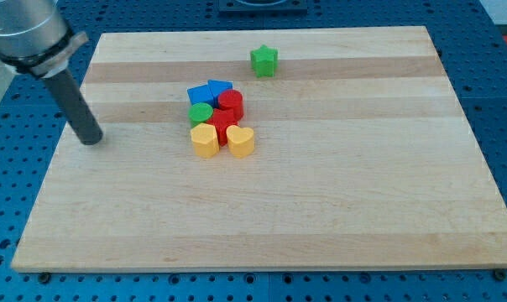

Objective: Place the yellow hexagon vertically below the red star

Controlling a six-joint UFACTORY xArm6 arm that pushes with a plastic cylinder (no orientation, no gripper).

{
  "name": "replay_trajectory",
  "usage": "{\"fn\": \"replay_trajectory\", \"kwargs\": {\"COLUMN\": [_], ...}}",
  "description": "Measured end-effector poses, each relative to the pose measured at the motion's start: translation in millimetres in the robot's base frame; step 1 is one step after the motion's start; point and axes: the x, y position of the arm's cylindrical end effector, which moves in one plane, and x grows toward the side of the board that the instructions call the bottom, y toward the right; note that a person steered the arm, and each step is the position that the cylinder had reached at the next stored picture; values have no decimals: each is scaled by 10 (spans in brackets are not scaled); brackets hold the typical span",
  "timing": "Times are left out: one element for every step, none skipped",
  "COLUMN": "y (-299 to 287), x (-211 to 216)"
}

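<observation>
Beside the red star (223,127), its lower-left neighbour: yellow hexagon (205,139), flat-topped, touching; my tip (91,139) well left.

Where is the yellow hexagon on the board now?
The yellow hexagon sits left of the board's centre, at the lower left corner of the block cluster, below the green block and beside the yellow heart. My tip stands far to its left.

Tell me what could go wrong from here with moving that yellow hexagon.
The yellow hexagon sits packed against the yellow heart, the green block and the red star, so a push may drag neighbours along or shift the star itself. My tip is far off at the view's left; a straight approach would drive the hexagon into the heart.
</observation>
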Motion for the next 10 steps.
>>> {"fn": "replay_trajectory", "kwargs": {"y": [436,970,1480,1973,2067,1858,1743,1743,1747,1942], "x": [0,0,46,134,292,620,914,965,718,316]}}
